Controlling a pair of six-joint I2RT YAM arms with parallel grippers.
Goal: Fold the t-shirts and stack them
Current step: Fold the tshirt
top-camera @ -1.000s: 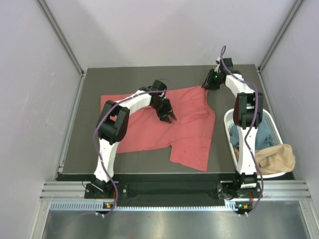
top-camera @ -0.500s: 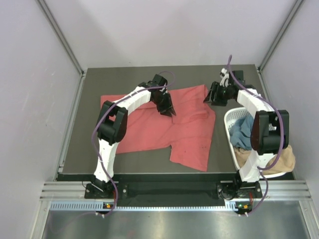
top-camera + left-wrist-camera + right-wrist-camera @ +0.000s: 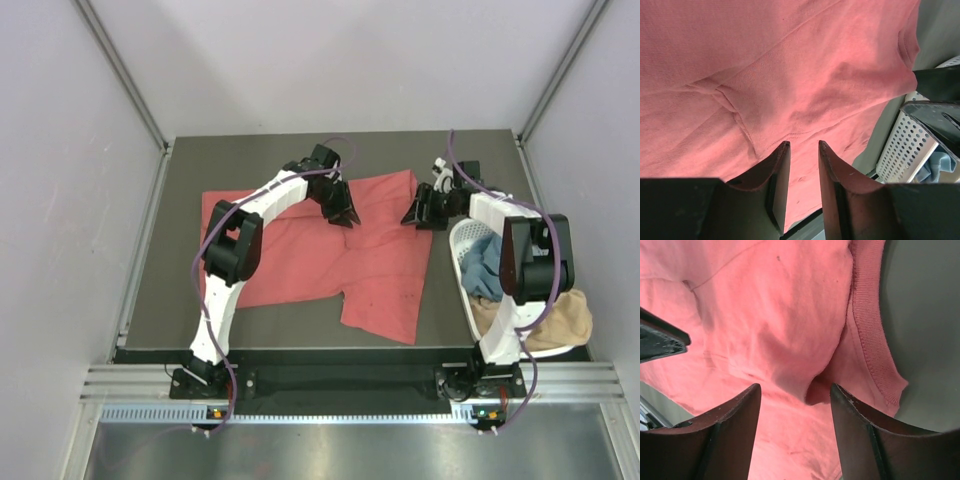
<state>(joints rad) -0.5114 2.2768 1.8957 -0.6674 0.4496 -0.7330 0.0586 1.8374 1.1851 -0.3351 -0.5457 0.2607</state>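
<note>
Coral-red t-shirt (image 3: 330,260) spread flat on the table (image 3: 180,300), with both pincers empty over its far half.
From above, you see the left gripper (image 3: 343,215) over the shirt's upper middle and the right gripper (image 3: 415,215) at its right edge, beside the basket (image 3: 455,240). Left wrist: jaws narrowly apart, nothing pinched. Right wrist: jaws wide above the ribbed band (image 3: 867,340). Expect light, limp cloth that sags and slips, so pinch that thicker band or a seam.

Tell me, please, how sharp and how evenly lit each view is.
Top external: soft, even light, hardly any shadows; the coral-red t-shirt is sharp. Left wrist: cloth weave crisp, the white basket holes still distinct. Right wrist: collar ribbing crisp, lower edge dim.
</note>
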